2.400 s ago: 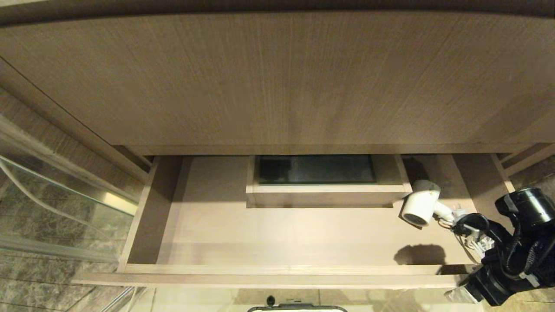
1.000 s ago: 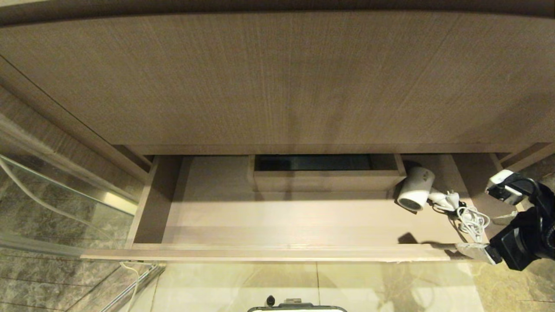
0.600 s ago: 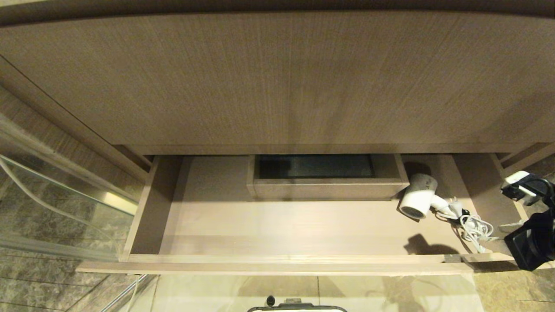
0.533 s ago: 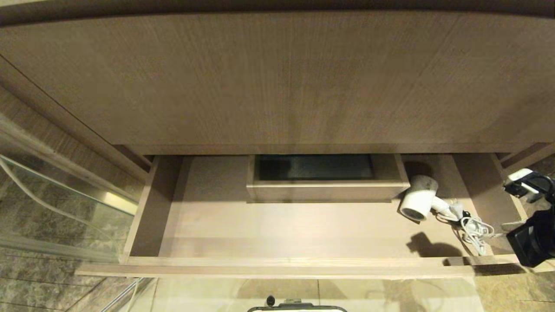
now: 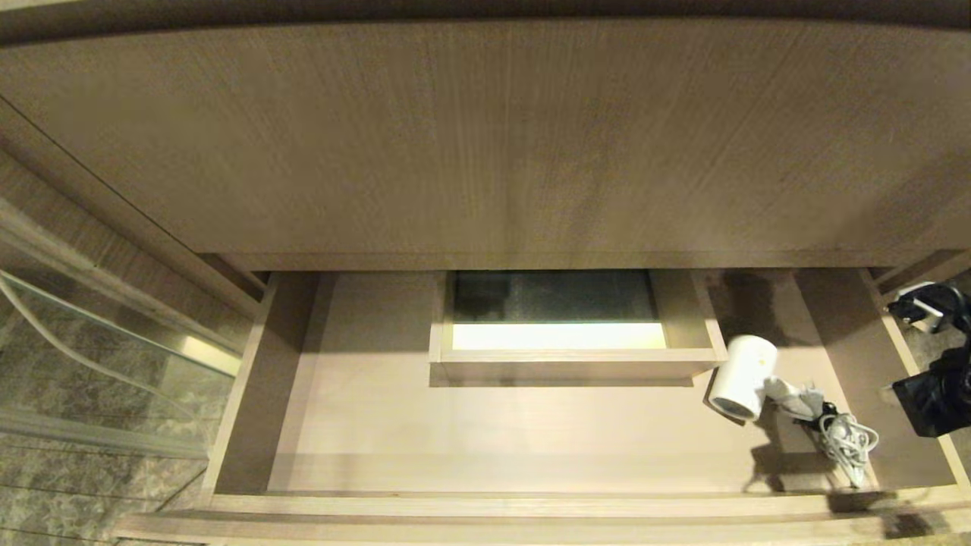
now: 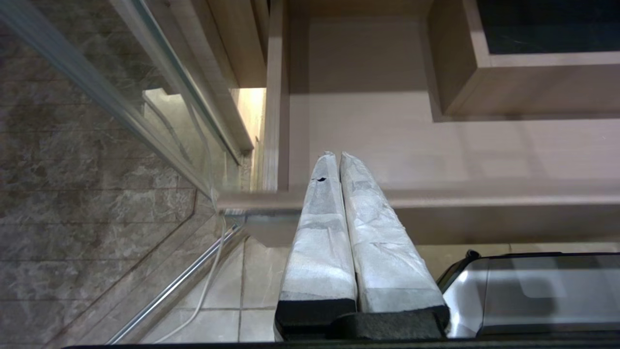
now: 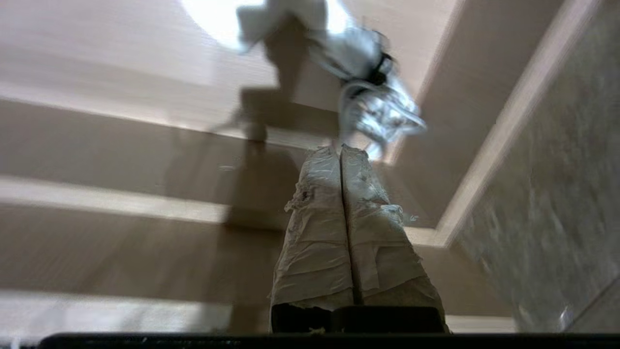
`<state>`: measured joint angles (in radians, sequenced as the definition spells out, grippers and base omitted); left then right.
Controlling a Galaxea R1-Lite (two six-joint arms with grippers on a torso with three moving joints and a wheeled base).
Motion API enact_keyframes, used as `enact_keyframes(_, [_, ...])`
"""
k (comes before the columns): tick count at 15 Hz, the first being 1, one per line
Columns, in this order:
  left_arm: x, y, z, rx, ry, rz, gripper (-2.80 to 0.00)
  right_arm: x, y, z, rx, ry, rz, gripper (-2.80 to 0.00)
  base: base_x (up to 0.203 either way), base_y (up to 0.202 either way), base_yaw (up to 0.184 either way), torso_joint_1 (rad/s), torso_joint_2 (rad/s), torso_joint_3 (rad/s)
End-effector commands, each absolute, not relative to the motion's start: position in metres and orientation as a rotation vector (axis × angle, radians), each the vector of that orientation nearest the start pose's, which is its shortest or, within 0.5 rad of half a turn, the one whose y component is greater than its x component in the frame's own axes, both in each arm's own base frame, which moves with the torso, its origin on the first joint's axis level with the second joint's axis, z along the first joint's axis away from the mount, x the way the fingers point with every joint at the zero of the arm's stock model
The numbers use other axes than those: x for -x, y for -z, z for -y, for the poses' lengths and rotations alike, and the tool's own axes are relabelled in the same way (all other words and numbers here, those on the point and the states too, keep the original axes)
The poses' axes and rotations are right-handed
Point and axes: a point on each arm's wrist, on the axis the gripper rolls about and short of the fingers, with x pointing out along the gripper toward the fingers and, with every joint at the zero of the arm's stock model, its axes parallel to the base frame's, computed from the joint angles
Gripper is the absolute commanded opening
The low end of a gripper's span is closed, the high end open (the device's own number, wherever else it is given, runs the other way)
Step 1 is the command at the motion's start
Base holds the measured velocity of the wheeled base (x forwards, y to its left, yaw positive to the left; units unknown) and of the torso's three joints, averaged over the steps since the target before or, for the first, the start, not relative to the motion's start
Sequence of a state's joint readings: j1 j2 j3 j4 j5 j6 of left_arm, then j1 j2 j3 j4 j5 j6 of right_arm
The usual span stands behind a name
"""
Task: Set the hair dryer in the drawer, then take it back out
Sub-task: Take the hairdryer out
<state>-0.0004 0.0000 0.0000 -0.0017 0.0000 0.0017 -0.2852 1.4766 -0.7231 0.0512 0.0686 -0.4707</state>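
The drawer point(image 5: 485, 504) stands pulled far out, wide and shallow, in light wood grain. Inside it at the right lies the white hair dryer point(image 5: 743, 378), barrel end toward me, with its bundled cord point(image 5: 846, 440) trailing to the right. Only the black body of my right arm point(image 5: 937, 390) shows in the head view, beyond the drawer's right wall. In the right wrist view my right gripper point(image 7: 340, 148) is shut and empty over the drawer's front right corner, and the cord point(image 7: 378, 104) lies beyond its tips. My left gripper point(image 6: 337, 155) is shut and empty over the drawer's front left.
A boxed cutout point(image 5: 561, 326) sits at the drawer's middle back. A taller wood-grain panel point(image 5: 485, 136) rises above. A glass panel point(image 5: 91, 356) and marble tiles stand at the left. My base point(image 6: 533, 291) is below the drawer front.
The drawer has slid out toward me, carrying the hair dryer and cord with it. My right arm has drawn off to the right edge, and its finger no longer shows at the front rim.
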Motion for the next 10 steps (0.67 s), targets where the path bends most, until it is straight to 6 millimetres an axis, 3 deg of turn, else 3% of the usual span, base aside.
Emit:
enact_keyframes(1, [0.023,-0.076,0.0,-0.002,0.0,0.003,-2.8,-0.224,-0.148,0.068,0.266,0.026,-0.87,-2.8,0.0,0.0,0.0,0.0,0.0,0.0])
enact_keyframes(10, [0.023,-0.076,0.0,-0.002,0.0,0.002,-2.8,-0.266,-0.117,0.079,0.234,-0.017,-0.853,-2.8,0.0,0.0,0.0,0.0,0.0,0.0])
